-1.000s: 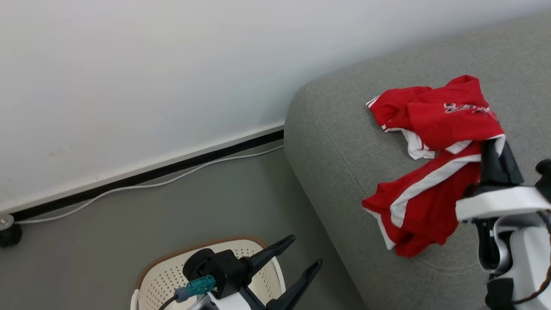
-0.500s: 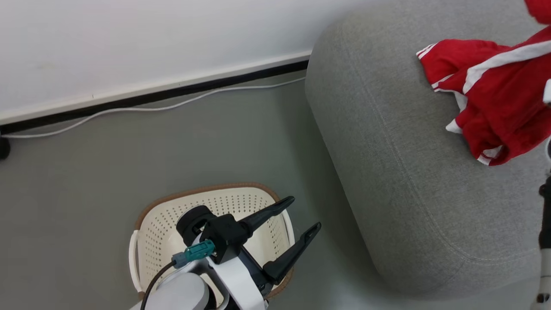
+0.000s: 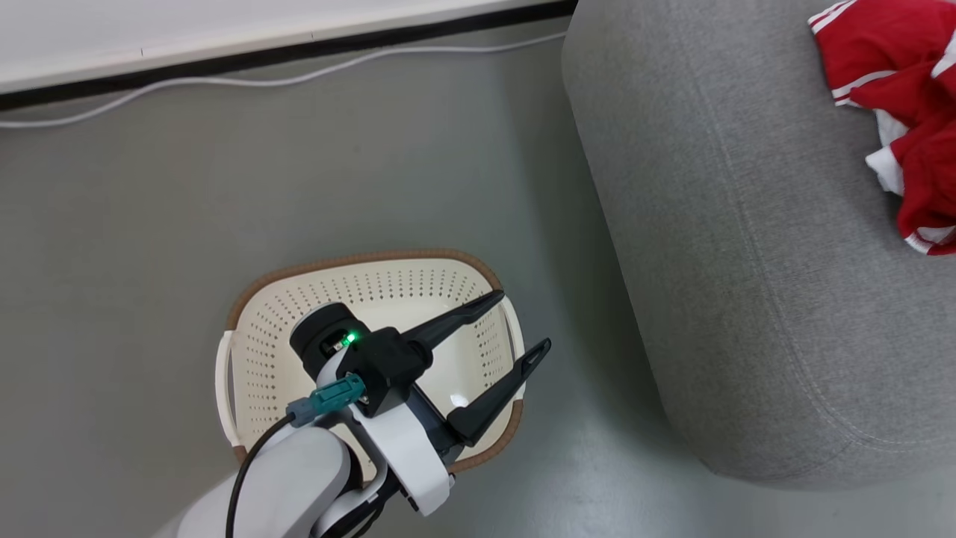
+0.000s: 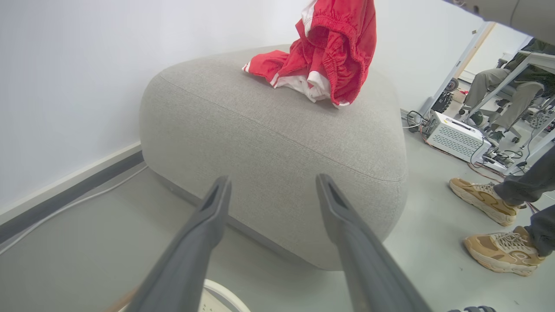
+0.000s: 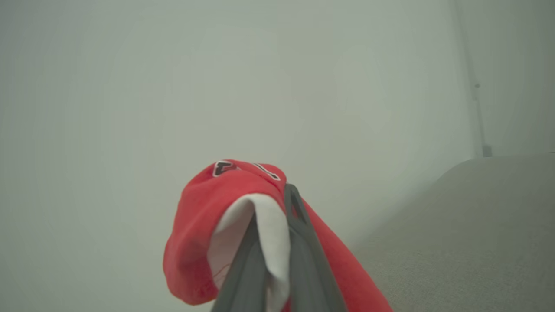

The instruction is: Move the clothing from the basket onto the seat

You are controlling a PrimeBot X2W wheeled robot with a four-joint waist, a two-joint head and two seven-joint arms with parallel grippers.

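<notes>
The cream basket [image 3: 246,351] stands on the floor left of the grey seat [image 3: 747,261]. My left gripper [image 3: 524,320] hangs over the basket's right rim, open and holding nothing. What shows of the basket's inside is bare plastic. In the left wrist view the open left gripper [image 4: 273,178] points at the seat [image 4: 277,130]. Red clothing [image 4: 342,43] hangs there from above, its lower part lying on the seat top. My right gripper [image 5: 277,208] is shut on the clothing [image 5: 195,225], pinching a white-trimmed fold above the seat [image 5: 477,225]. Clothing [image 3: 896,112] lies at the seat's far right.
A white cable [image 3: 224,78] runs on the floor along the dark baseboard [image 3: 299,52] behind the basket. Right of the seat, a person's tan shoes [image 4: 481,199] stand on the floor near a white box [image 4: 455,141] with cables.
The head camera has tipped down toward the basket, so seat and clothing slid to the upper right and the right gripper left the picture. The left gripper stays open over the basket.
</notes>
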